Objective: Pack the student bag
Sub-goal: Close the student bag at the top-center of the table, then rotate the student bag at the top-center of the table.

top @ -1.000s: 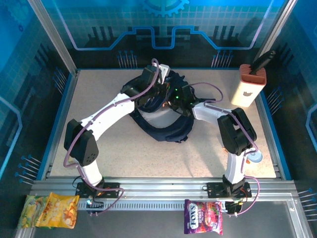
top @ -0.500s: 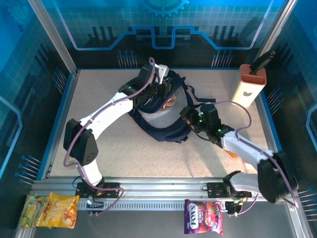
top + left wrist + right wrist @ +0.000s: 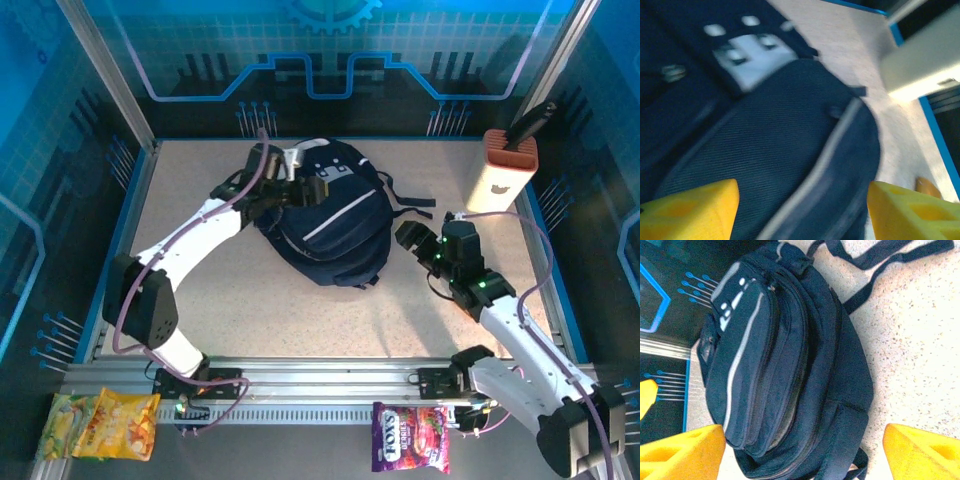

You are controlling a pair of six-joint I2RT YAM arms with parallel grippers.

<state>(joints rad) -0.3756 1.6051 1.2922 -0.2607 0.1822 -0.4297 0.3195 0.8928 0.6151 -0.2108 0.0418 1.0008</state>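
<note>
We see the student bag (image 3: 335,225) lying flat in the middle of the table (image 3: 230,300), front side up. Its long way runs from the far side toward us, leaning a little to the right as it comes near. The end with the grey-white patches (image 3: 325,170) is the far end, and the straps (image 3: 405,205) trail off to the right. The left gripper (image 3: 308,190) is right over the far left part of the bag, close by the patches. In its own wrist view its yellow fingertips (image 3: 690,210) are wide apart, with dark bag cloth showing between them, and they hold nothing. That view is blurry, so we cannot tell if they touch the cloth. The right gripper (image 3: 408,238) is over the bare table to the right of the bag, near its side but apart from it. It points at the bag, and its jaws are wide apart too, with nothing in them. From there the bag lies straight ahead, with its long side facing the jaws. So we think the left arm is the nearer one, and it is best placed to grab the top of the bag. The right arm would have to reach to its left to help. The pockets look zipped shut, but we are not sure.
</note>
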